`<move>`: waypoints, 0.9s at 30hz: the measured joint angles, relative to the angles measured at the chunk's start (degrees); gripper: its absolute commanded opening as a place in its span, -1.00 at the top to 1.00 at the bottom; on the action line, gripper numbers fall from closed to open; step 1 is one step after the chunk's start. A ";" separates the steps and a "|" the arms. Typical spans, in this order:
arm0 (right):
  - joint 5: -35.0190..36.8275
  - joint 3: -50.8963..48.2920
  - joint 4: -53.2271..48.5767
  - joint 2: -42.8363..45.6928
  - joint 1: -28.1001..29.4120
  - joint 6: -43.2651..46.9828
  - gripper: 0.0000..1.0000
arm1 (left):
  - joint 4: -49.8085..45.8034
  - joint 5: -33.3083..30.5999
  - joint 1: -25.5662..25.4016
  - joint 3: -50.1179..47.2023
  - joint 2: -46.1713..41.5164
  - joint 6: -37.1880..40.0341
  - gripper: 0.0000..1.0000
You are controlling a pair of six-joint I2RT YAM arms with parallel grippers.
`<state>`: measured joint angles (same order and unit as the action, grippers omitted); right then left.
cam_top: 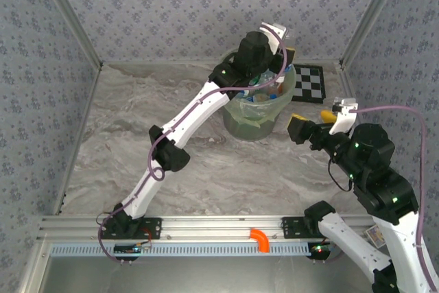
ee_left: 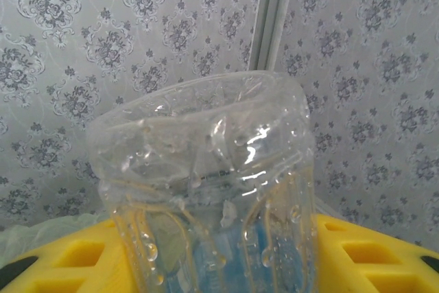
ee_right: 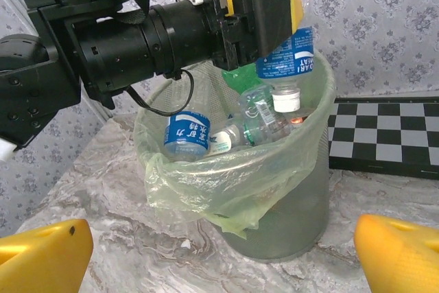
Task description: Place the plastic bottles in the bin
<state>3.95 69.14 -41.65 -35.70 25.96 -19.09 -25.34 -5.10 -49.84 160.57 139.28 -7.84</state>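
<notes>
The bin (cam_top: 250, 125) stands at the back of the table, lined with a pale green bag (ee_right: 226, 176). Several plastic bottles lie inside it, among them a blue-labelled one (ee_right: 186, 135) and a white-capped one (ee_right: 286, 99). My left gripper (cam_top: 280, 60) hangs over the bin's rim, shut on a clear bottle (ee_left: 206, 162) with a blue label (ee_right: 287, 53), cap end down. Its yellow fingers (ee_left: 370, 259) press the bottle's sides. My right gripper (cam_top: 312, 120) is open to the right of the bin, higher than its rim, nothing between its fingers (ee_right: 401, 252).
A black-and-white checkerboard card (ee_right: 384, 135) lies behind and to the right of the bin. Patterned walls close in the back and sides. Marble tabletop (cam_top: 137, 142) stretches left and in front of the bin. A small white scrap (ee_right: 185, 243) lies by the bin's foot.
</notes>
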 measured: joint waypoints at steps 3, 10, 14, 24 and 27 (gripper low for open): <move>0.31 -0.09 0.07 0.00 -0.11 -0.02 -0.99 | 0.46 0.76 0.28 -0.94 0.00 1.42 0.05; 0.37 -1.95 0.09 -0.55 -0.11 0.00 -0.99 | 2.19 1.42 0.17 -6.91 0.00 2.45 0.05; 0.39 -1.92 0.09 -0.61 -0.11 -0.02 -0.99 | 2.89 1.14 0.24 -7.54 -0.09 2.36 0.05; 0.37 -1.92 0.09 -0.61 -0.22 -0.04 -0.99 | 2.89 -7.85 0.66 -8.28 -0.11 0.46 0.04; 0.37 -1.92 0.11 -0.61 -0.22 -0.07 -0.99 | 3.13 -8.87 0.83 -8.28 -0.11 -1.11 0.04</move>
<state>4.32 67.22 -41.54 -36.32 25.74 -19.16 -22.22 -13.98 -49.01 152.29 139.17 -8.95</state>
